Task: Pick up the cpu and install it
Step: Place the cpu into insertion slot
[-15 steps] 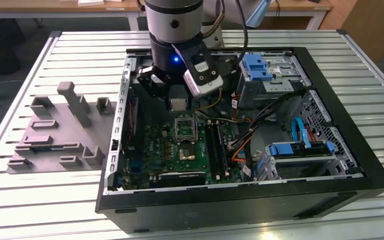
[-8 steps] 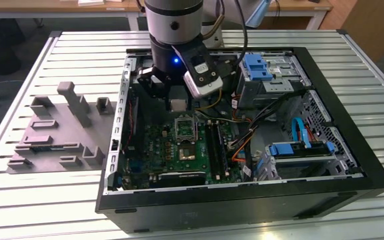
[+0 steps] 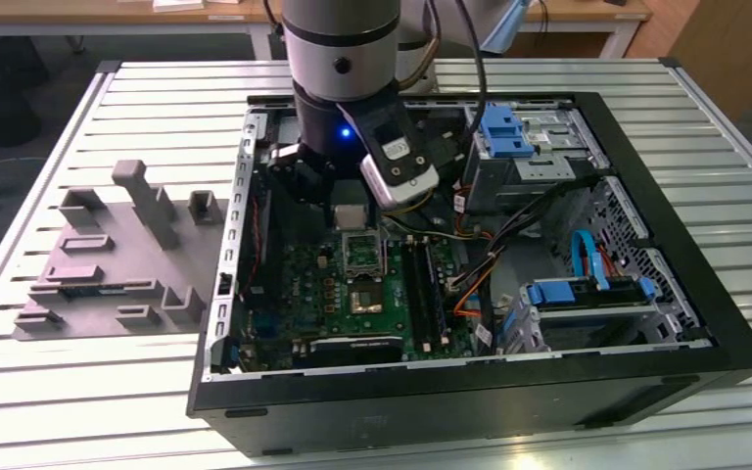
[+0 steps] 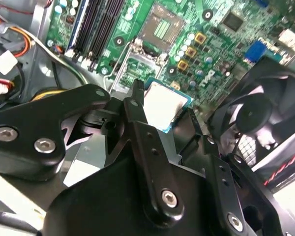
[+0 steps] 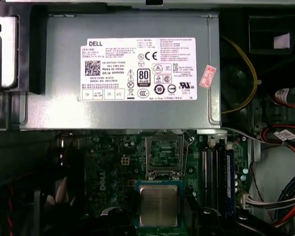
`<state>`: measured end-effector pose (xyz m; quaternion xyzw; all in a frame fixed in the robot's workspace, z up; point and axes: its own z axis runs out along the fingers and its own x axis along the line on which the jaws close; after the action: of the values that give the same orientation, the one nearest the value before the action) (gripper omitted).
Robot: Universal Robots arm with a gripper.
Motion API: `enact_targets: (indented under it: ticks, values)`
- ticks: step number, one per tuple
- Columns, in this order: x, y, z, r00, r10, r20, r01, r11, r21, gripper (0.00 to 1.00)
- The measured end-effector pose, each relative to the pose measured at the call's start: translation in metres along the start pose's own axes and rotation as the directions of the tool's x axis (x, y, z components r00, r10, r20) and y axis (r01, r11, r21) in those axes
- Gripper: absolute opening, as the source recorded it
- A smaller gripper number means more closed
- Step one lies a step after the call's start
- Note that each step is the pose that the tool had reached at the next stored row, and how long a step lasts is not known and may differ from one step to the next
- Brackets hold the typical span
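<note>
The cpu is a small square chip with a pale silvery top and a thin dark rim. My gripper is shut on it, with a black finger on each of two opposite edges. It hangs inside the open computer case, just above the green motherboard. In the first wrist view the cpu sits a short way from the open, empty socket, not over it. The exterior view shows the cpu under the arm's wrist, with the socket just in front of it.
A grey power supply lies beyond the socket. Memory slots run beside it, and a black fan stands close to the fingers. Loose cables and blue drive cages fill the case's right side. A grey tray sits outside on the exterior view's left.
</note>
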<state>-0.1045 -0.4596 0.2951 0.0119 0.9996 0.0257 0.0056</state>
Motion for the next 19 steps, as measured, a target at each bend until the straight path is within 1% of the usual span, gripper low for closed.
enact_targets:
  ticks: [3,4,8,12,19]
  values:
    - [-0.0004,-0.0025,0.005,1.0,0.0,0.0001,0.0,1.0,-0.0002,0.47]
    - [-0.0013,-0.0029,0.0089,1.0,0.0,0.0001,0.0,1.0,-0.0002,0.47]
    - [-0.0035,-0.0032,0.0156,1.0,0.0,0.0001,0.0,1.0,-0.0002,0.47]
    - [-0.0035,-0.0033,0.0172,1.0,0.0,0.0,0.0,1.0,-0.0001,0.47]
    - [-0.0036,-0.0043,0.0175,1.0,0.0,0.0001,0.0,1.0,0.0,0.47]
